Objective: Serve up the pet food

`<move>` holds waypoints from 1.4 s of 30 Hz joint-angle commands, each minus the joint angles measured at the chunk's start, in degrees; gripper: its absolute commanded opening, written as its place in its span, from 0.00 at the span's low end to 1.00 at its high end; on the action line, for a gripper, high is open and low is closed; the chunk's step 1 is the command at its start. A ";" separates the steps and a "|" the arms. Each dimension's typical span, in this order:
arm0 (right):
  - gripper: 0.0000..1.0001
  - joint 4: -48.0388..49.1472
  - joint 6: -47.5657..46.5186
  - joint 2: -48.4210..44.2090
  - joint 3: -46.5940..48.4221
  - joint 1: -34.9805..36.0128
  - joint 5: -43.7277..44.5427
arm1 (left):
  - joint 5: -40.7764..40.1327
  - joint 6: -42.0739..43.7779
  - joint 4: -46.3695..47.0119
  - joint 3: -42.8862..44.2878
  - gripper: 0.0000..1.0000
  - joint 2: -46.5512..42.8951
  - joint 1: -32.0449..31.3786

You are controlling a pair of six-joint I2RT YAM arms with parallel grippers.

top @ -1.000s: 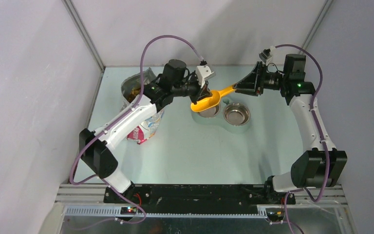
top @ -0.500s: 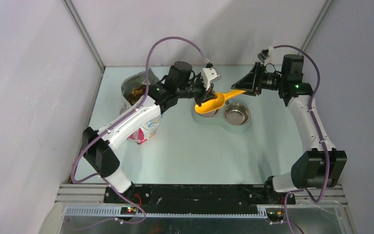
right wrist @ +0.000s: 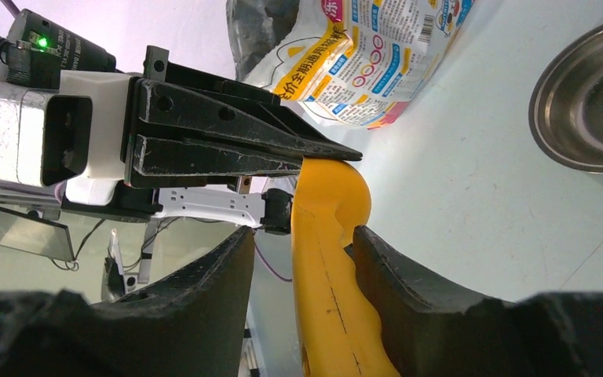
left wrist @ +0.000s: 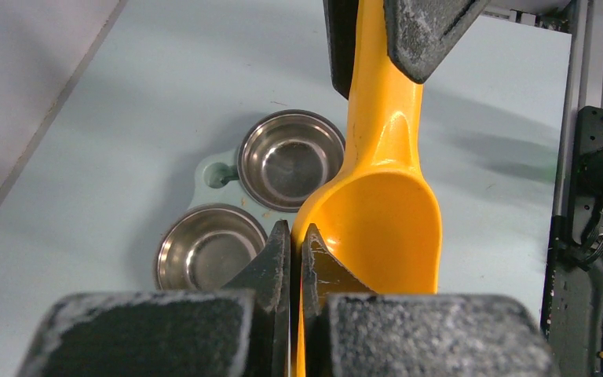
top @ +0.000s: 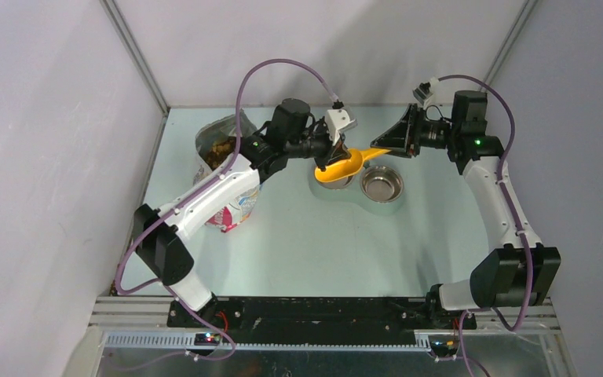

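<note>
The yellow scoop (top: 344, 166) hangs above the left steel bowl (top: 338, 181). My left gripper (top: 331, 161) is shut on the rim of the scoop's cup (left wrist: 381, 212), which is empty. My right gripper (top: 391, 144) is open around the scoop's handle (right wrist: 326, 267): one finger lies against it and a gap shows on the other side. Brown kibble (top: 218, 149) shows in the open top of the white printed bag (top: 239, 206) at the left. Both bowls (left wrist: 290, 159) (left wrist: 208, 247) look empty apart from a few crumbs.
The two bowls sit in a pale holder (left wrist: 218, 173) at the back middle of the table; the right bowl (top: 381, 183) is uncovered. The bag stands under my left forearm. Enclosure walls stand close behind and on both sides.
My left arm carried the scoop a little right, over the left bowl. My right gripper closed slightly around the handle.
</note>
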 commanded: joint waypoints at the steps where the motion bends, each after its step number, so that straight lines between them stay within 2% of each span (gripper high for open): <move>1: 0.51 -1.35 -2.75 -2.66 0.13 0.93 -0.48 | -1.55 -0.74 2.20 2.41 0.00 -0.08 -0.23; 5: 0.43 -2.15 -4.04 -2.81 0.08 1.16 -0.23 | -1.48 -0.41 2.10 1.98 0.00 -0.15 -0.26; 12: 0.42 -4.02 -7.05 -3.18 0.07 1.48 -1.37 | -1.79 0.62 1.92 1.23 0.00 -0.25 -0.26; 14: 0.36 -4.56 -8.05 -3.30 0.07 1.65 -1.51 | -1.87 0.75 1.98 1.13 0.00 -0.22 -0.22; 16: 0.23 -5.22 -9.08 -3.34 0.07 1.77 -2.17 | -2.12 1.15 1.92 1.07 0.00 -0.16 -0.21; 17: 0.09 -5.47 -9.53 -3.38 0.07 1.78 -2.56 | -2.29 1.26 1.90 1.04 0.00 -0.16 -0.21; 18: 0.04 -6.13 -10.46 -3.53 0.11 1.79 -2.63 | -2.37 1.53 1.76 0.96 0.00 -0.20 -0.25; 20: 0.00 -7.01 -11.63 -3.75 0.13 1.36 -2.61 | -2.86 1.58 1.59 0.93 0.01 -0.19 -0.22; 22: 0.00 -7.47 -12.45 -3.99 0.08 0.35 -2.45 | -5.74 1.27 1.05 1.19 0.17 -0.17 -0.15; 23: 0.00 -7.53 -12.73 -4.16 0.07 -0.16 -2.28 | -7.26 1.59 0.38 1.37 0.32 -0.57 -0.13; 25: 0.00 -7.55 -12.78 -4.41 0.08 -3.06 -1.92 | -11.96 2.61 -1.28 2.14 0.50 -2.30 0.33; 28: 0.00 -10.04 -15.59 -4.33 1.44 -4.82 -0.88 | -18.56 2.00 -4.58 3.35 0.66 -6.49 2.81; 30: 0.00 -15.13 -22.67 -4.37 4.81 -4.81 3.21 | -23.83 -0.19 -7.81 4.56 0.73 -10.95 5.87; 34: 0.00 -19.64 -30.25 -3.51 10.12 -2.34 11.84 | -34.98 -1.36 -17.22 5.98 0.86 -15.85 14.17; 37: 0.00 -19.92 -33.28 -2.48 13.88 1.72 16.26 | -40.63 -0.82 -22.96 6.17 0.89 -17.00 19.46; 42: 0.00 -17.95 -34.79 1.17 21.47 7.76 21.80 | -32.95 -4.54 -29.57 4.13 0.90 -16.92 30.93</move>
